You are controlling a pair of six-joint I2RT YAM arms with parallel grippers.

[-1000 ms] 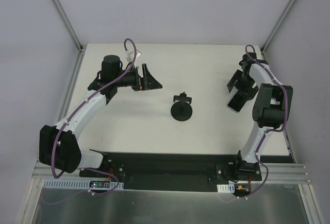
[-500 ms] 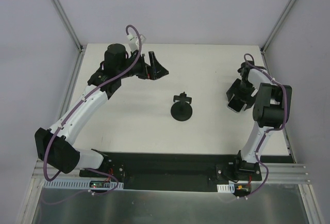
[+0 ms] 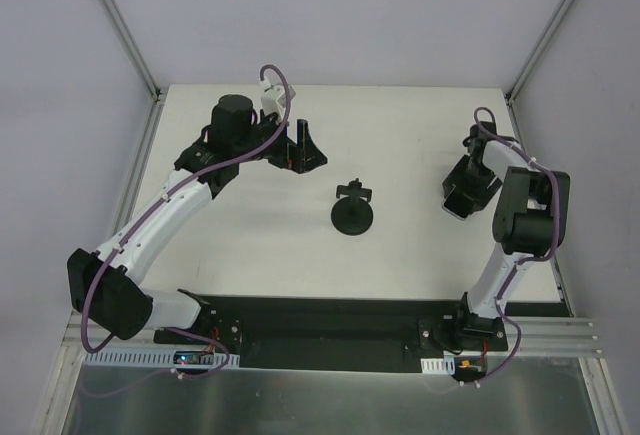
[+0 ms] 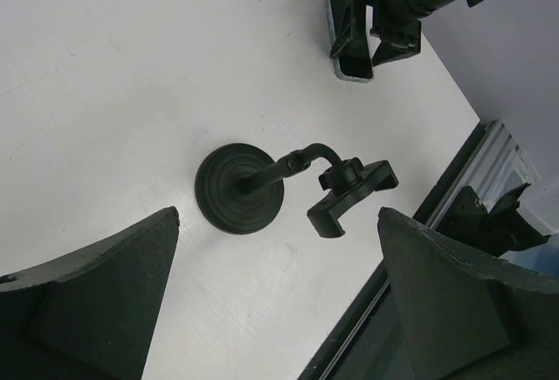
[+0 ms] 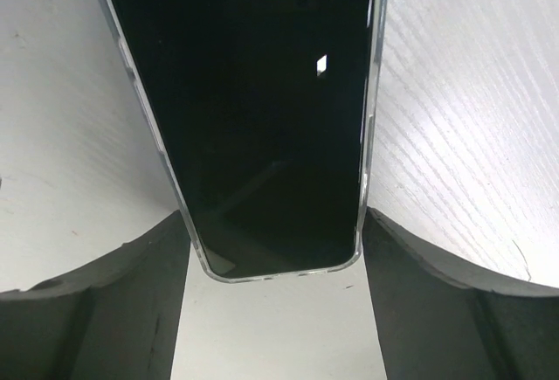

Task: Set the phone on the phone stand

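Note:
The phone (image 5: 253, 92), a flat black slab with a silvery edge, lies on the white table at the right (image 3: 455, 205). My right gripper (image 5: 275, 216) straddles its near end, with a finger against each long edge (image 3: 468, 183). The left wrist view shows the phone (image 4: 349, 44) under that gripper. The phone stand (image 3: 353, 211) is upright at the table's middle, with a round disc base (image 4: 240, 188) and a clamp holder (image 4: 349, 196). My left gripper (image 3: 300, 145) is open and empty, above and left of the stand (image 4: 278, 216).
The white table (image 3: 400, 125) is bounded by grey walls at the back and sides. A black strip with the arm bases (image 3: 330, 320) runs along the near edge.
My left arm rose slightly and its gripper turned. My right gripper came down over the phone and its fingers closed in on the phone's edges.

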